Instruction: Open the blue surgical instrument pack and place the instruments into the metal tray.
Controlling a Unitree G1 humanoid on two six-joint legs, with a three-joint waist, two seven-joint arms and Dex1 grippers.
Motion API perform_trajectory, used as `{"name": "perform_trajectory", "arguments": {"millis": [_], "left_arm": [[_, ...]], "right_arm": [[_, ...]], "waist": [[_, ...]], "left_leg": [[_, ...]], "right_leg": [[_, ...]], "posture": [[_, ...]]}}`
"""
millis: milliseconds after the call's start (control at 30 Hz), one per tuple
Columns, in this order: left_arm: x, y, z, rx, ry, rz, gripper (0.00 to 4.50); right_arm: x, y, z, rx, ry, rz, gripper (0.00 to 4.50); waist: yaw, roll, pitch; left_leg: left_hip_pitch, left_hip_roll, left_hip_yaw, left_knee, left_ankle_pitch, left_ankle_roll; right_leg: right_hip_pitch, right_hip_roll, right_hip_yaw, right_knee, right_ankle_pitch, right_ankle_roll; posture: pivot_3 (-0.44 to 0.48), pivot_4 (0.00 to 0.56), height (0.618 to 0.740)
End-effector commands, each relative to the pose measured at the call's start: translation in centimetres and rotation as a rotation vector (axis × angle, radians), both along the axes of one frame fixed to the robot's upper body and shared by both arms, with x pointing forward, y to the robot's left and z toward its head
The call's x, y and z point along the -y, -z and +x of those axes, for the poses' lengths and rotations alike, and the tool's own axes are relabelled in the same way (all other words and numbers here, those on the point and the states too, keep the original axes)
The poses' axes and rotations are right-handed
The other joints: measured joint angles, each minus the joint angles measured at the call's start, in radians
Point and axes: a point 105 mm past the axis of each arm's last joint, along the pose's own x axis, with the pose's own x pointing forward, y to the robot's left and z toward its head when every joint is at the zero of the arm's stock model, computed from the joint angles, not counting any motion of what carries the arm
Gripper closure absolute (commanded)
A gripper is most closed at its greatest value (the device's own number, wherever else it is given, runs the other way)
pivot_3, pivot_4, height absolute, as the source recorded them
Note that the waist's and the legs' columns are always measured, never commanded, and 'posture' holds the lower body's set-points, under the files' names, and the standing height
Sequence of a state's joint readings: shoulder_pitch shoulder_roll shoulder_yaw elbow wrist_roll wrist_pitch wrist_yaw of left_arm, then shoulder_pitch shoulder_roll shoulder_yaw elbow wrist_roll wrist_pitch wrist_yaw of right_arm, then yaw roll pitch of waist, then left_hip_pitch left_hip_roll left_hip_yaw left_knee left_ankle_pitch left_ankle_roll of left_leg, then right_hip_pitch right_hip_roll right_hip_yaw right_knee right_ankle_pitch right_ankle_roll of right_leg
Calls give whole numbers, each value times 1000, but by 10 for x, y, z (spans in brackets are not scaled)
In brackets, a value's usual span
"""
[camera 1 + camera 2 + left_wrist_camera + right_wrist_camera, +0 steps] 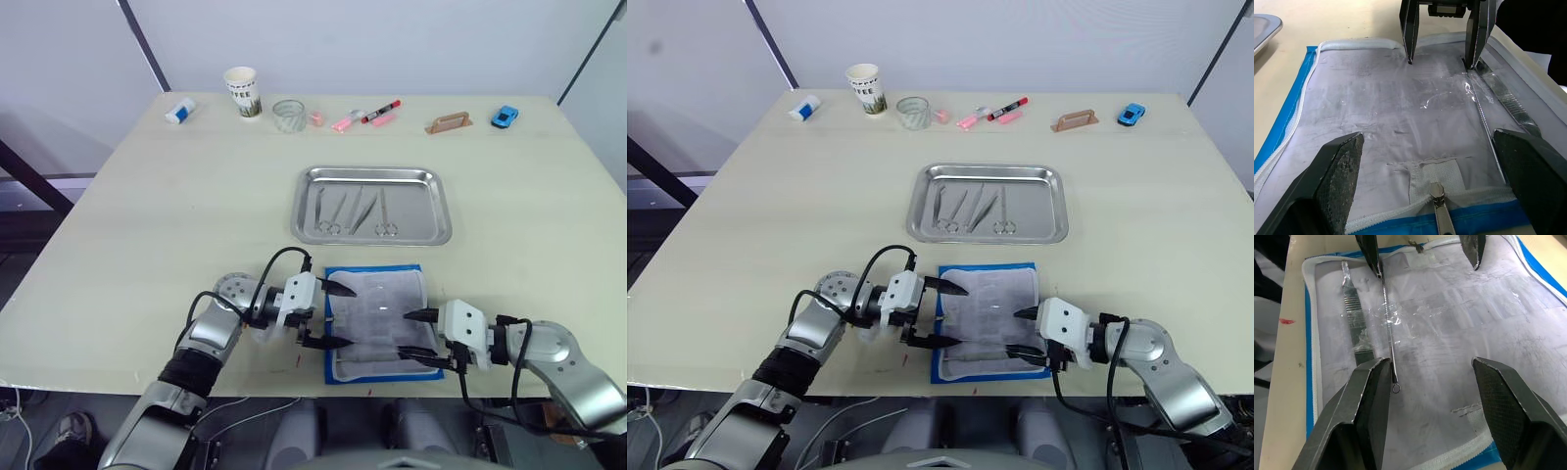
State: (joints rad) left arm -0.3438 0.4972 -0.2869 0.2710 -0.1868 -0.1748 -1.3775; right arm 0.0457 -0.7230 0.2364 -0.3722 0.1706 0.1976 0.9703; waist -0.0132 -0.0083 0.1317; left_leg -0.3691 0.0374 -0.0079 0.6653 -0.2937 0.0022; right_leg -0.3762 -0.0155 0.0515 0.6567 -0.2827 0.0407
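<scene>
The blue surgical instrument pack (377, 323) lies open near the table's front edge, its whitish clear insert facing up. On the insert lie a thin wire-like instrument (1387, 318) and a flat ridged tool (1355, 328), along the side nearest the table's front edge. My left gripper (345, 316) is open over the pack's left edge. My right gripper (408, 334) is open over its right part, and the two face each other. Beyond the pack sits the metal tray (419, 204), holding several slim silvery instruments (353, 211).
Along the table's far edge stand a paper cup (242, 92), a small glass (288, 116), pink and red markers (380, 111), a tan wooden block (450, 122), a blue toy car (505, 117) and a white-and-blue item (179, 111).
</scene>
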Motion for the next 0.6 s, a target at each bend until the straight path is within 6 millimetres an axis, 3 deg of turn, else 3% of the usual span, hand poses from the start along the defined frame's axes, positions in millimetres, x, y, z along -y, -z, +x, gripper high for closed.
{"name": "perform_trajectory", "arguments": {"millis": [33,167,600], "left_arm": [[-8,27,-9,-103,-24,67,0],[-8,27,-9,-102,-25,68,0],[-8,28,-9,-103,-25,69,0]], "right_arm": [[3,11,-8,-79,-25,-44,2412],[3,14,-7,-82,-15,-52,4439],[3,13,1,-62,6,-59,4439]], "waist": [[0,0,0],[0,-1,-1],[-1,-3,-3]], "left_leg": [[0,0,0,0,0,0],[1,0,0,0,0,0],[2,0,0,0,0,0]], "right_leg": [[0,0,0,0,0,0],[0,0,0,0,0,0],[0,1,1,1,0,0]], "posture": [[0,150,740],[0,150,740],[0,150,740]]}}
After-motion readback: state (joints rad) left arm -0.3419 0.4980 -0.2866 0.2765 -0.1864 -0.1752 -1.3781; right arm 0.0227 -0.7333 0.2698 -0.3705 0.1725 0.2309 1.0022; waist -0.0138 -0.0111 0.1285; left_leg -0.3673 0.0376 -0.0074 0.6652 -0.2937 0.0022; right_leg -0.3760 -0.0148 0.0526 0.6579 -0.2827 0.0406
